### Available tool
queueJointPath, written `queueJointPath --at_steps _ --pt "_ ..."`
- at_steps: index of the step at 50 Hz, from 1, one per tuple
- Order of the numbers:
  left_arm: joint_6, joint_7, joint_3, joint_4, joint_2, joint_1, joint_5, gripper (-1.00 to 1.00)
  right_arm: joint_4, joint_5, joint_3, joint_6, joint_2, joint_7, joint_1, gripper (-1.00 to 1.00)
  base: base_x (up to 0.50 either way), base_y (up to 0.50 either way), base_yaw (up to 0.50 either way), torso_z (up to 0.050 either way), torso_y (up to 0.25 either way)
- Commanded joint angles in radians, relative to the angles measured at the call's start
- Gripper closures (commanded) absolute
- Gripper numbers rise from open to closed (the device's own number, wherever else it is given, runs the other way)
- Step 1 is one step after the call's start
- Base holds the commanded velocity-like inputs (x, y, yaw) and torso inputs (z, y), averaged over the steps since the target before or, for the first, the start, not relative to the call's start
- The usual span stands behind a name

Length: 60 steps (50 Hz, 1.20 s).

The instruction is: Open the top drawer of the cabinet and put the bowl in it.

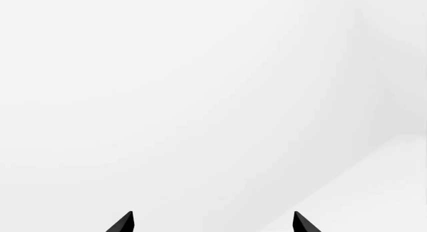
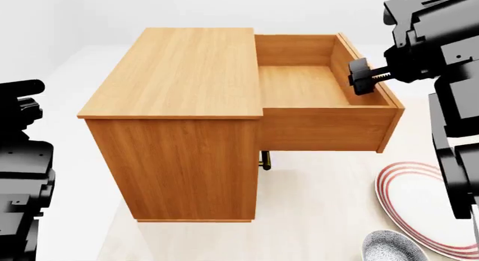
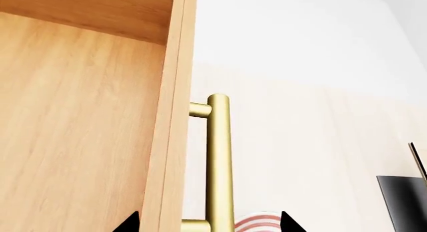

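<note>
My right gripper (image 3: 208, 223) sits at the front of the shallow orange-brown wooden top drawer (image 2: 307, 84), its two black tips apart and straddling both the front board and the brass bar handle (image 3: 219, 162); nothing shows them pinching either one. The drawer stands pulled well out of the boxy orange-brown wood-grain cabinet (image 2: 179, 132), its floor bare. The small deep blue-grey speckled bowl (image 2: 394, 247) rests on the pale floor near the bottom edge of the head view, just beside the wide flat white plate with red rings (image 2: 419, 202), possibly touching its rim; I cannot tell. My left gripper (image 1: 212, 223) has its tips spread too, facing only blank white.

I judge the opening done and the bowl's transfer not begun. The risks I see: lifting away carelessly could snag a tip on the handle and drag the drawer back in or further out. Reaching down for the bowl, my arm passes under the jutting drawer corner and could knock it. The bowl's closeness to the plate leaves little room for a finger on that side, so a grasp could shove the plate or tip the bowl
</note>
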State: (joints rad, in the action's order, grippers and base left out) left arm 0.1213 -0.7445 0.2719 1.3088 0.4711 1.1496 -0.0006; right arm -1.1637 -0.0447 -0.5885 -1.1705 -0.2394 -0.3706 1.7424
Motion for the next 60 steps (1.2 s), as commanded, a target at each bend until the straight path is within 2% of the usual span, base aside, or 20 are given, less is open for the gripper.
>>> queueJointPath --at_steps 1,9,14,22,36,40,43,45,48,49,52,53,56,60 --pt "0.001 0.004 -0.003 0.000 0.001 0.003 -0.001 -1.00 -0.042 0.122 -0.137 0.029 -0.035 0.040 -0.004 -1.00 0.00 0.00 0.00 0.000 0.000" --pt "0.003 0.006 -0.010 0.000 0.004 0.000 -0.001 -1.00 -0.113 0.145 -0.164 0.083 -0.015 0.075 0.002 -1.00 0.00 0.00 0.00 0.000 0.000" --pt "0.003 0.006 -0.012 0.000 0.004 -0.002 0.000 -1.00 -0.075 0.098 -0.091 0.079 -0.037 0.106 0.039 -1.00 0.00 0.00 0.00 0.000 0.000" --pt "0.001 0.005 -0.014 0.000 0.006 -0.003 0.000 -1.00 0.303 -0.022 0.115 -0.139 -0.169 0.079 0.048 -1.00 0.00 0.00 0.00 0.000 0.000" --pt "0.001 0.006 -0.013 0.000 0.004 0.002 0.001 -1.00 0.641 -0.071 0.353 -0.328 -0.300 0.127 -0.013 -1.00 0.00 0.00 0.00 0.000 0.000" --pt "0.001 0.007 -0.012 0.000 0.004 0.003 0.001 -1.00 0.776 -0.072 0.431 -0.364 -0.330 0.153 -0.076 -1.00 0.00 0.00 0.00 0.000 0.000" --pt "0.000 0.006 -0.012 0.000 0.003 0.004 0.001 -1.00 1.050 -0.055 0.544 -0.326 -0.357 0.203 -0.225 -1.00 0.00 0.00 0.00 0.000 0.000" --pt "-0.001 0.007 -0.012 0.000 0.003 0.005 0.001 -1.00 1.155 -0.034 0.570 -0.309 -0.374 0.233 -0.288 -1.00 0.00 0.00 0.00 0.000 0.000" --pt "-0.001 0.008 -0.012 0.000 0.002 0.007 0.000 -1.00 1.258 -0.074 0.648 -0.395 -0.401 0.189 -0.343 -1.00 0.00 0.00 0.00 0.000 0.000" --pt "0.000 0.008 -0.013 0.000 0.002 0.007 0.000 -1.00 1.245 -0.152 0.670 -0.400 -0.425 0.217 -0.355 -1.00 0.00 0.00 0.00 0.000 0.000" --pt "0.000 0.009 -0.015 0.000 0.003 0.008 -0.001 -1.00 1.191 -0.602 0.679 -0.400 -0.604 0.649 -0.415 -1.00 0.00 0.00 0.00 0.000 0.000" --pt "0.000 0.008 -0.016 0.000 0.004 0.007 -0.001 -1.00 1.183 -0.752 0.675 -0.399 -0.645 0.741 -0.443 -1.00 0.00 0.00 0.00 0.000 0.000" --pt "0.000 0.008 -0.020 0.000 0.006 0.007 -0.002 -1.00 1.202 -1.192 0.727 -0.395 -0.729 0.874 -0.553 -1.00 0.00 0.00 0.00 0.000 0.000" --pt "0.001 0.008 -0.024 0.000 0.008 0.005 -0.002 -1.00 1.230 -1.405 0.882 -0.390 -0.779 0.981 -0.742 -1.00 0.00 0.00 0.00 0.000 0.000"
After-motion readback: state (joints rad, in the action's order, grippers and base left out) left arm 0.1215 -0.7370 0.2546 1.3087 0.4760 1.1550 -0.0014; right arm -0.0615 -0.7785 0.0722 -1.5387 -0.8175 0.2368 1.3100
